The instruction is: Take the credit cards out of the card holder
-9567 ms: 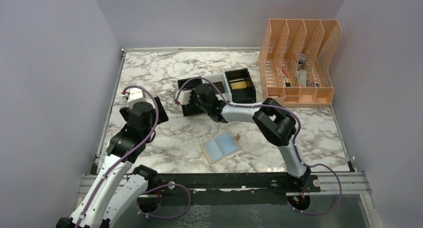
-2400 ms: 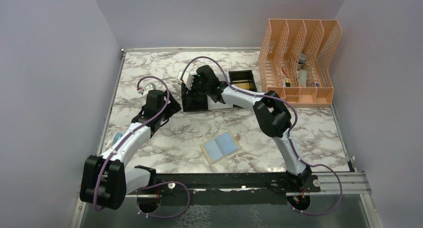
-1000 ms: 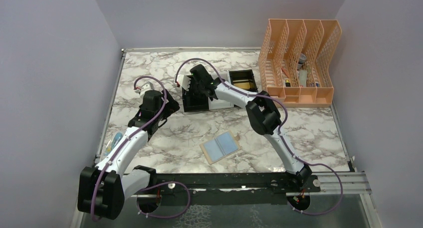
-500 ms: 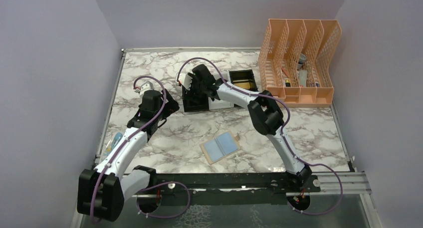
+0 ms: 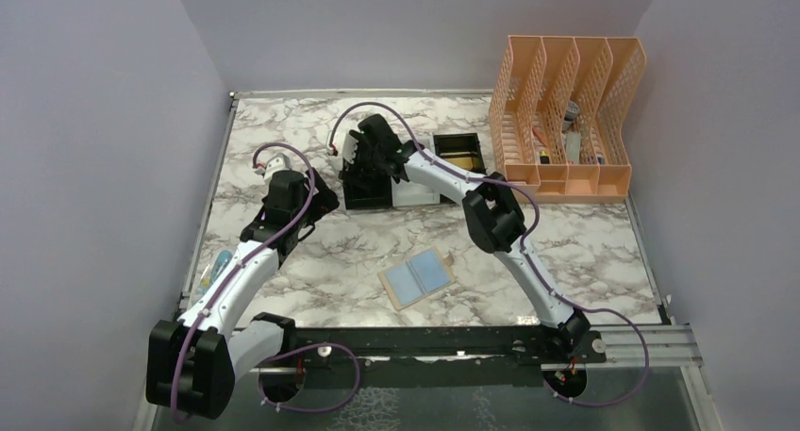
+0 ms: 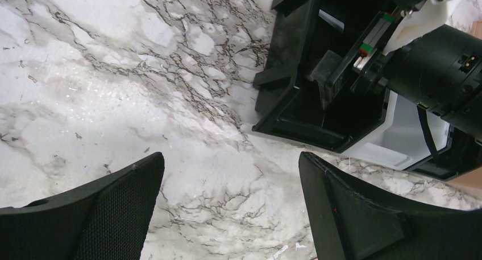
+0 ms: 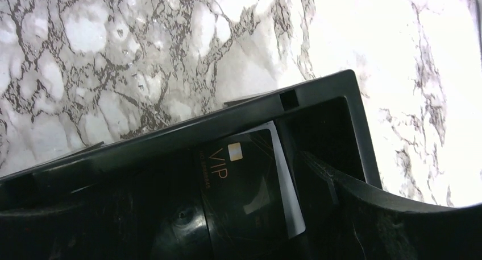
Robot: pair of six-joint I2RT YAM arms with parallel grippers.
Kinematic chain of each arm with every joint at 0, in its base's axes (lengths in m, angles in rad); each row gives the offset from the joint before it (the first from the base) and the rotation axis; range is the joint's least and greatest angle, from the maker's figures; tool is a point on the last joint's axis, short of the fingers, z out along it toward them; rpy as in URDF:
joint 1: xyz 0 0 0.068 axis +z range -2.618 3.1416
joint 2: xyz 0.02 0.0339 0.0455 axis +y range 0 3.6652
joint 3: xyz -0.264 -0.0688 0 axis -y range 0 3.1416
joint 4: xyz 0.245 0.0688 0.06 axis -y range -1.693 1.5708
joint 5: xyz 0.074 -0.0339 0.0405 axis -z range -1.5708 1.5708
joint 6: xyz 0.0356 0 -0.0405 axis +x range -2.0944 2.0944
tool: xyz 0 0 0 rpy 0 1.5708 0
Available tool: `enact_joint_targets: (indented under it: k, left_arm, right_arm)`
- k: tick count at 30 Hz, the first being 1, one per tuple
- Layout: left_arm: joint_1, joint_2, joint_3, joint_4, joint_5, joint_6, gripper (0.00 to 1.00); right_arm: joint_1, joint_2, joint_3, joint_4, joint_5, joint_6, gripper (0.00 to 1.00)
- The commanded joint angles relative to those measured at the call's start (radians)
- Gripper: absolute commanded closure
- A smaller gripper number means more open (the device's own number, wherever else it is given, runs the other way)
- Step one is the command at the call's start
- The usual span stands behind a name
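Two arms, top view: my left gripper (image 5: 316, 203) hangs over the marble table (image 5: 283, 129) just left of the bins; my right gripper (image 5: 364, 167) reaches down into the left black bin (image 5: 368, 207)
Card holder, top view: the card holder (image 5: 418, 278) lies open and flat near the front of the table, well apart from both grippers, with its bluish pockets facing up; I cannot tell from here whether a card is in them
Gold card, top view: the gold card (image 5: 456, 156) lies in the right black bin (image 5: 458, 183), with the white bin (image 5: 420, 193) between the two black ones
Left wrist view: my left fingers (image 6: 108, 209) stand wide apart with only bare marble between them; the left black bin is ahead, and my right gripper is dipped inside it
Right wrist view: the dark card (image 7: 241, 192), lettered VIP, rests inside the left black bin with a pale edge (image 7: 287, 186) showing beneath it, perhaps another card
Right fingers: the right finger (image 7: 369, 214) sits just beside the card's edge; as far as I can see my fingers are spread and nothing is pinched
Progress: I judge two cards are out and binned, and the pale edge may be the third; what remains is to check the holder's pockets
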Motion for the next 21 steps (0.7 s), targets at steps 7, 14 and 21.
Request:
enact_joint_targets:
  k: [7, 14, 21]
  left_arm:
    - [0.006, -0.023, 0.031, -0.006, -0.007, 0.026, 0.09]
    - [0.006, -0.018, 0.039, -0.005, 0.003, 0.026, 0.09]
    - [0.006, -0.023, 0.039, -0.006, 0.010, 0.022, 0.09]
  right_arm:
    - [-0.014, 0.081, -0.012, -0.292, -0.106, 0.060, 0.23]
    - [-0.017, 0.092, 0.036, -0.379, -0.160, 0.082, 0.44]
    - [-0.018, 0.020, 0.031, -0.342, -0.212, 0.083, 0.57]
